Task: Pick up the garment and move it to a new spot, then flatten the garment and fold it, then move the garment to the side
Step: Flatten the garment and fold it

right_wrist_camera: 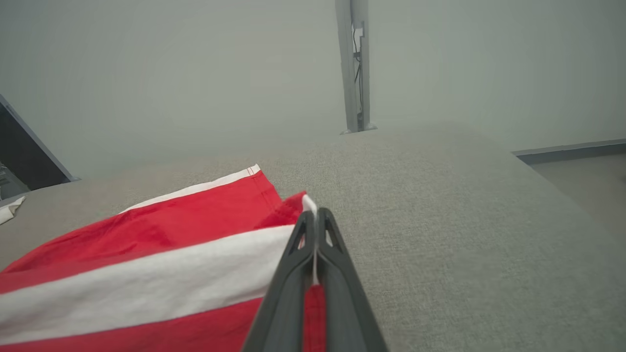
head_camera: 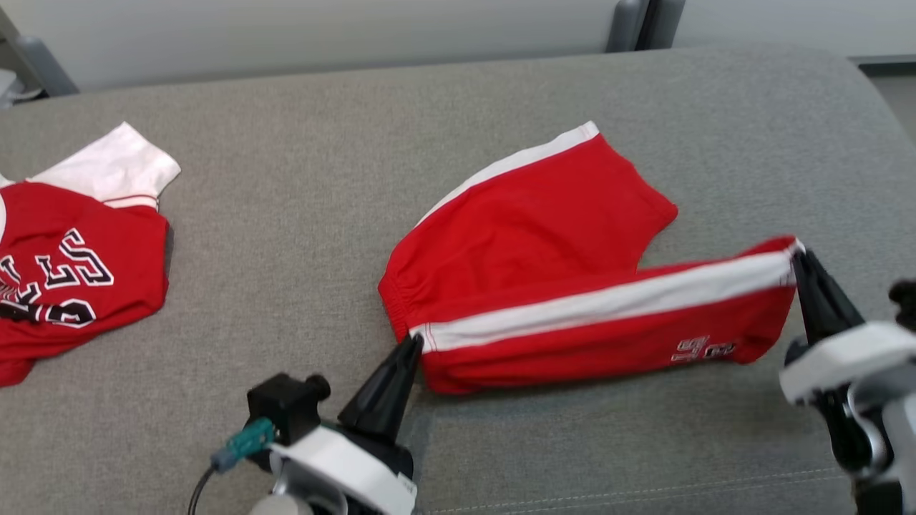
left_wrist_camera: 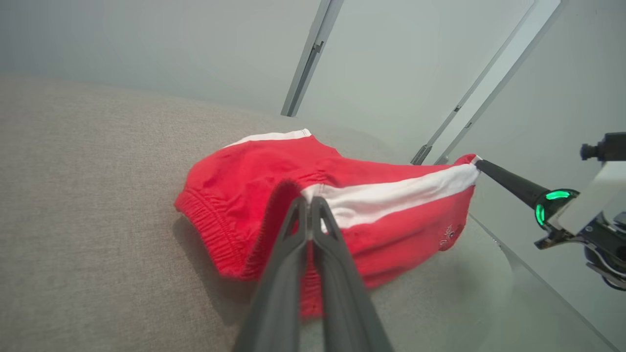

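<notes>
The garment (head_camera: 544, 236) is a pair of red shorts with a white side stripe, lying on the grey cushion. Its near leg is lifted and stretched taut between both grippers. My left gripper (head_camera: 413, 342) is shut on the garment's waistband corner where the stripe begins. My right gripper (head_camera: 798, 259) is shut on the hem end of the same stripe. In the left wrist view the closed left gripper (left_wrist_camera: 310, 201) pinches the garment (left_wrist_camera: 244, 181) at the waistband. In the right wrist view the right gripper (right_wrist_camera: 316, 215) clamps the stripe's hem of the garment (right_wrist_camera: 161, 230).
A red jersey (head_camera: 64, 272) with white sleeves and lettering lies at the cushion's left edge. The grey cushion (head_camera: 300, 214) spreads wide around the shorts. Its right edge (head_camera: 887, 121) curves down, and a pale wall with metal posts stands behind.
</notes>
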{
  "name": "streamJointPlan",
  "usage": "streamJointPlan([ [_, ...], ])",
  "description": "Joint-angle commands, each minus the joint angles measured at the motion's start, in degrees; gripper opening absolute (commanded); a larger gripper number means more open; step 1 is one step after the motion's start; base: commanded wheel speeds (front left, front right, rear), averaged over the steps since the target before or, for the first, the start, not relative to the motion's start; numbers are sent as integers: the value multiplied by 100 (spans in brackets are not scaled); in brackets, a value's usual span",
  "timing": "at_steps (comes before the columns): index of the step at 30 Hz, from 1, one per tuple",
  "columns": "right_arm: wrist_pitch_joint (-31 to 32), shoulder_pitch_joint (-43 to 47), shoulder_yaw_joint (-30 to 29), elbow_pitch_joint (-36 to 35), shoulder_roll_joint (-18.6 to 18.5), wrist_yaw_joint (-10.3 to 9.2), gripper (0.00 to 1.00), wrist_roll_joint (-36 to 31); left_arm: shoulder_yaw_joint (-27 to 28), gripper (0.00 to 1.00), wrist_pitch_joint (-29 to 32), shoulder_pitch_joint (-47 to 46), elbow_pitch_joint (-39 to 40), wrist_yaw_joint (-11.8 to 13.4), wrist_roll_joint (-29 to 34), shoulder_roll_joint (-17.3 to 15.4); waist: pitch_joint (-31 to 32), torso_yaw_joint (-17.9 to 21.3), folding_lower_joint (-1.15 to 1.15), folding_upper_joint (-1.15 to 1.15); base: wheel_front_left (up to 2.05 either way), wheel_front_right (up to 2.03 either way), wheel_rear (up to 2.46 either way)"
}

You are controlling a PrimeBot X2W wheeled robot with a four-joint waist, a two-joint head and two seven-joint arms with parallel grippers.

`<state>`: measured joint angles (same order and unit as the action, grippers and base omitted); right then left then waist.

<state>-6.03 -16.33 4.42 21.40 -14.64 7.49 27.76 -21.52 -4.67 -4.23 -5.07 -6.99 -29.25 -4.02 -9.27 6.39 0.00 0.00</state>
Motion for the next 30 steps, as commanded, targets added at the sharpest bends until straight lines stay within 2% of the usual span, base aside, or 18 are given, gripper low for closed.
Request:
streamJointPlan([
  [1, 1, -370, 167, 74, -123, 0, 0, -95, 181, 0, -82, -366, 27, 17, -70, 31, -190, -113, 0, 0, 0, 0, 0],
  [9, -334, -2230, 791, 1655, -249, 0, 0, -197, 159, 0, -457, -1544, -960, 356, -638, 109, -751, -496, 0, 0, 0, 0, 0],
  [15, -611, -3293, 1312, 2646, -333, 0, 0, -189, -201, 0, -767, -2200, -1506, 579, -1209, 112, -1035, -739, 0, 0, 0, 0, 0],
  [24, -776, -4386, 1945, 3773, -372, 0, 0, -192, -1075, 0, -984, -3121, -2189, 653, -1889, 113, -1464, -1100, 0, 0, 0, 0, 0],
  [30, -844, -4752, 2132, 4168, -368, 0, 0, -105, -1445, 0, -1025, -3505, -2436, 742, -2099, 113, -1620, -1206, 0, 0, 0, 0, 0],
])
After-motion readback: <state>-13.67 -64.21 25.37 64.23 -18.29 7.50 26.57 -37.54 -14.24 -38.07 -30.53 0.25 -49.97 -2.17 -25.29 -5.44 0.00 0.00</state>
